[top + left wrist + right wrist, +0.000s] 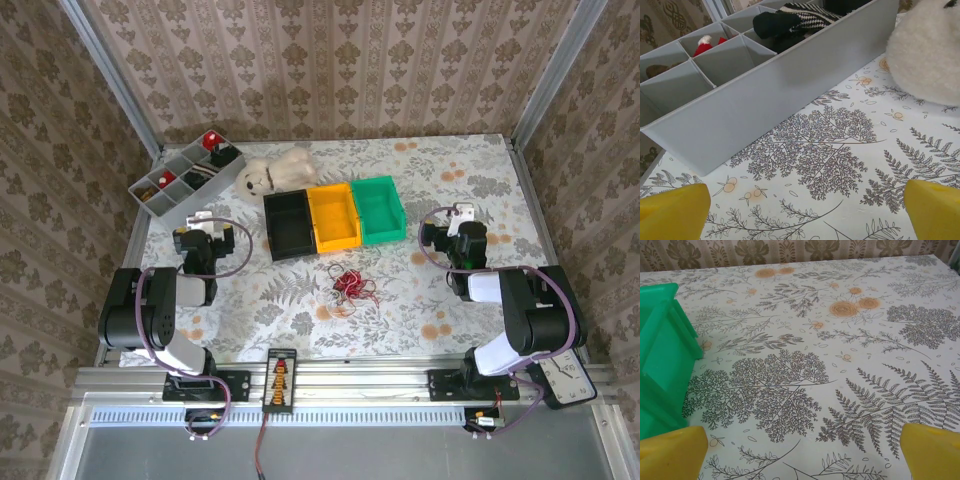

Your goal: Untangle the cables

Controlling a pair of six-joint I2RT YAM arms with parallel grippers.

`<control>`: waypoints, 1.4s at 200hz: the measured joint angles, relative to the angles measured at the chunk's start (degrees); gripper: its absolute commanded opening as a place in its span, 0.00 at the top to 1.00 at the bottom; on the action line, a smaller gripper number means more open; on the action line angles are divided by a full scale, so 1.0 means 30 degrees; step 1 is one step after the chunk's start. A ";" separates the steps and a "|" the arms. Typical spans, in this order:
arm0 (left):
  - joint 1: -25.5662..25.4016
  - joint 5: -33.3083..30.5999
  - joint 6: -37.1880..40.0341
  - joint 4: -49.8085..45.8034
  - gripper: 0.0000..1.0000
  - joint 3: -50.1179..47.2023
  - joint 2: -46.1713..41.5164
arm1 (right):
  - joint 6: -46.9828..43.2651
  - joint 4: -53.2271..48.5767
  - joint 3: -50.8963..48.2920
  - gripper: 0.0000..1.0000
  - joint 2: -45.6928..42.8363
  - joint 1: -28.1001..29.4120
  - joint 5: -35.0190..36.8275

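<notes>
cables (350, 285) | bunched tangle | axis unclear | near yellow bin (335, 215)

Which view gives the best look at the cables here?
Top external: the cables lie whole as one small, mostly red tangle on the table, on the near side of the yellow bin. The left wrist view faces the grey organiser and plush toy; the right wrist view faces the green bin.

light: bright, even, diffuse | shadows: soft, faint | focus: overhead sharp; wrist-view near corners blurred
</notes>
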 measured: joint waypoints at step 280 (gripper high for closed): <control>-0.6980 -0.5523 0.0058 -0.9712 0.00 0.4845 -0.5872 | 0.0729 -0.8502 0.4794 0.33 -0.4459 0.2120 0.0510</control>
